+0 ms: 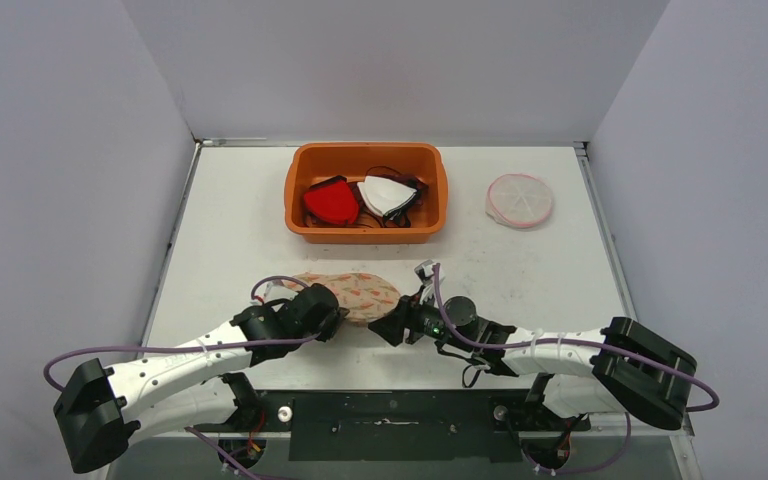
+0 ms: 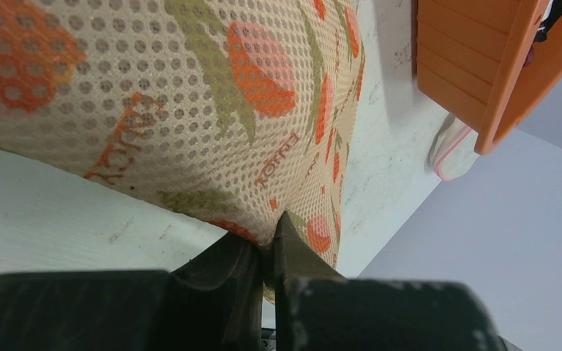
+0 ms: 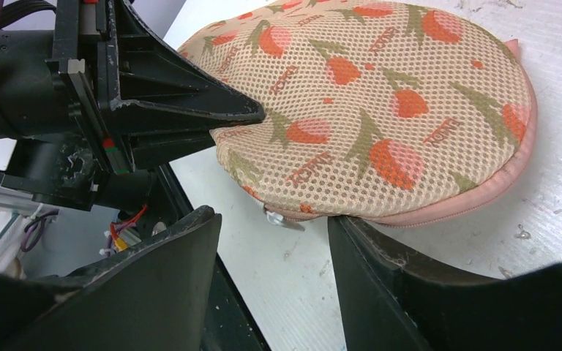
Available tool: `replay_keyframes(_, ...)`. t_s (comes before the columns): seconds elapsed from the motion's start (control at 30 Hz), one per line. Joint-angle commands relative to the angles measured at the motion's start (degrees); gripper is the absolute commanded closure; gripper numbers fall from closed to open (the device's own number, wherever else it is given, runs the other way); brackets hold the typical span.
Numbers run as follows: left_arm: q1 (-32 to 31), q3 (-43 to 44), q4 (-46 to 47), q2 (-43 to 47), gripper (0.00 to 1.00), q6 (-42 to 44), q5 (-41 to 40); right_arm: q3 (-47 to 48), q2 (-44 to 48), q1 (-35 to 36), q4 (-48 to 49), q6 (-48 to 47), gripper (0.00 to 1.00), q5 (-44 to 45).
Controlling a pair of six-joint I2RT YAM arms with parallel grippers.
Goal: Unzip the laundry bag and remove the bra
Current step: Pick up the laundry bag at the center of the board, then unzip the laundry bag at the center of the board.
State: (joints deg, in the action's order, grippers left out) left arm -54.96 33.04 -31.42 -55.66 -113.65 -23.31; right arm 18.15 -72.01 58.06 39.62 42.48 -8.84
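We can't see inside laundry bag (image 3: 380,110); left wrist crops it; zipper pull (image 3: 284,221) barely resolvable.

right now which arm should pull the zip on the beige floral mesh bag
Right: right gripper open at the silver zip pull; left gripper shut on the edge of the beige mesh bag.

The laundry bag (image 3: 380,110) is beige open-weave mesh cloth, matt, printed with orange and green flowers and edged in smooth pink fabric piping. Its zipper pull (image 3: 284,221) looks like shiny metal. The fingers (image 3: 388,270) of the right gripper (image 3: 272,219) are matt black plastic, scuffed at the edges, as is the left gripper (image 2: 267,256). The table (image 1: 230,230) is white, matt and marked with grey scuffs. At 12 o'clock, the bin (image 1: 360,236) is glossy orange plastic.
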Motion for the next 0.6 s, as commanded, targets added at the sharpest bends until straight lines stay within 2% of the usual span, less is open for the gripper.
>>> replay_keyframes(0.0,0.2,2.0,1.8,1.1,1.0,0.5,2.1,0.1,-0.8,-0.5,5.1,-1.6,0.45,-1.4)
replay_keyframes(0.4,0.4,1.9,2.3,1.0,1.0,0.6,2.0,-0.7,-2.0,-0.4,7.0,-0.8,0.59,-3.1)
replay_keyframes(0.57,0.4,1.7,2.4,0.9,1.0,0.5,1.9,-1.3,-2.0,-0.3,7.8,-0.4,0.58,-4.2)
